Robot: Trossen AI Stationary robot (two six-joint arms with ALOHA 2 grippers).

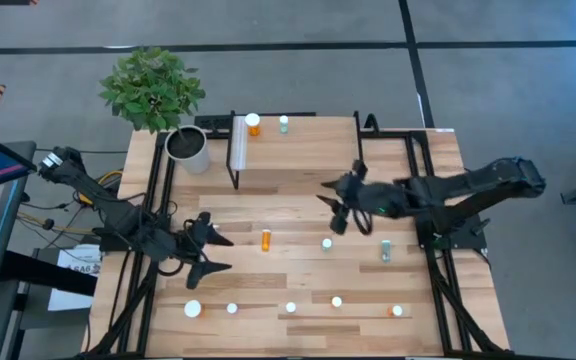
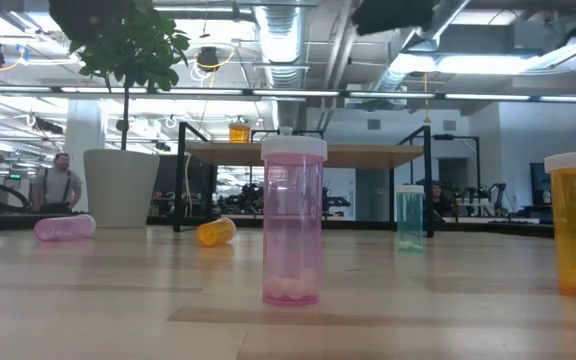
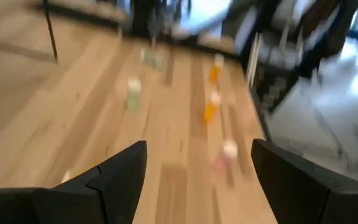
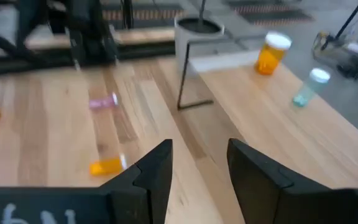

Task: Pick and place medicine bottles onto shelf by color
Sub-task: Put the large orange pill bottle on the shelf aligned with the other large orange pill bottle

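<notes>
The shelf (image 1: 298, 150) stands at the table's far middle. An orange bottle (image 1: 253, 124) and a teal bottle (image 1: 284, 123) stand upright on its top; both also show in the right wrist view, orange (image 4: 271, 53) and teal (image 4: 309, 86). On the table an orange bottle (image 1: 265, 240) lies on its side, a teal bottle (image 1: 327, 243) stands and another teal bottle (image 1: 386, 251) lies. Several more bottles stand along the near edge (image 1: 290, 308). My right gripper (image 1: 336, 208) is open and empty, above the table just in front of the shelf's right end. My left gripper (image 1: 213, 252) is open and empty at the table's left.
A white plant pot (image 1: 188, 148) with a green plant stands left of the shelf. A pink bottle (image 2: 65, 227) lies on its side at the left. Black frame rails (image 1: 428, 200) run along both table sides. People show in the room behind the table.
</notes>
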